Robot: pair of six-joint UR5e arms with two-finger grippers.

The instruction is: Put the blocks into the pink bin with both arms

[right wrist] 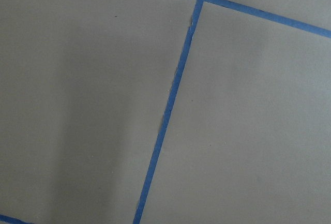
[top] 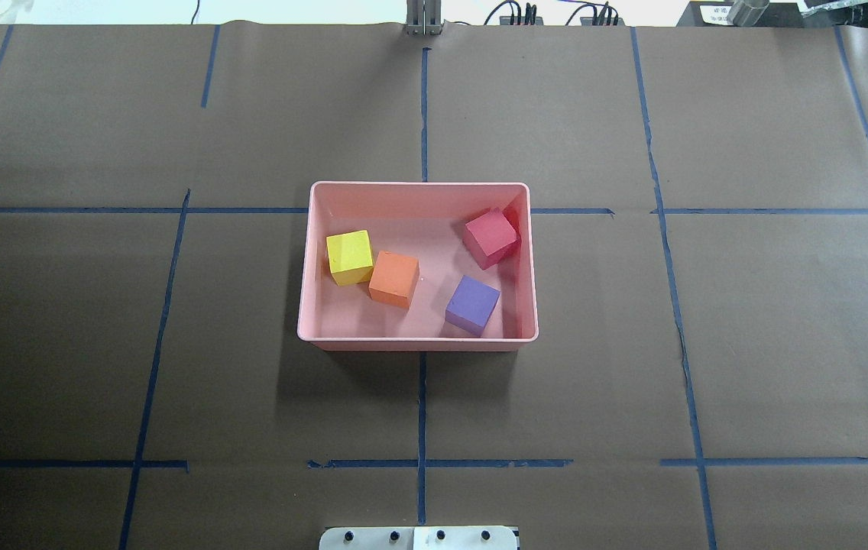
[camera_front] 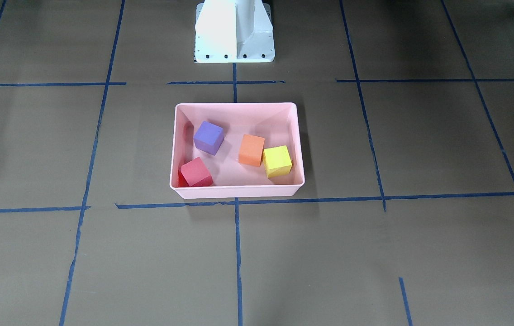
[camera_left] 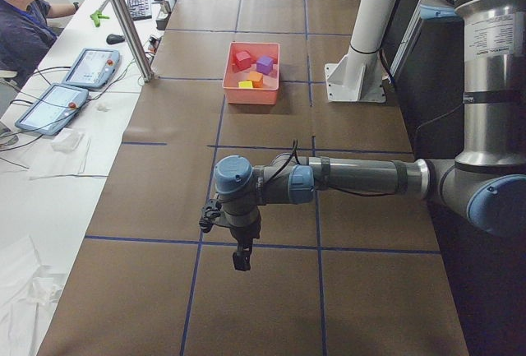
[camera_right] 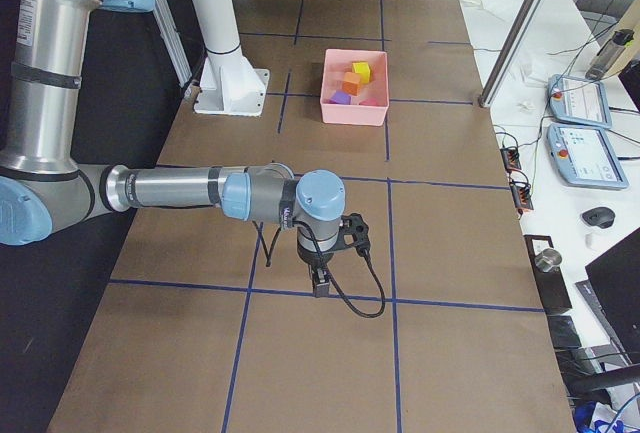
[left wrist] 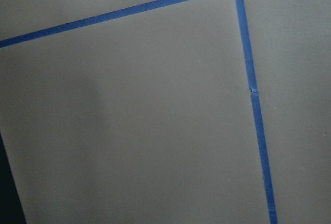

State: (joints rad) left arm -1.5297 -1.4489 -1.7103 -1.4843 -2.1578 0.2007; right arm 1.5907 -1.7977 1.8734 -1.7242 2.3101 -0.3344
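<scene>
- Four blocks are sitting in the pink bin [top: 419, 186]: yellow-green block [top: 349, 257] and orange block [top: 394, 279] touching at left, red-pink block [top: 490, 237] far right, purple block [top: 472, 305] near right.
- Left gripper [camera_left: 242, 259] and right gripper [camera_right: 321, 283] are hanging well apart from the bin; their finger spread cannot be told.

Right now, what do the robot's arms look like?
Both the left arm and the right arm are grey tubes with light-blue round joint caps. Black cables loop to small black grippers: the left gripper and the right gripper.
</scene>
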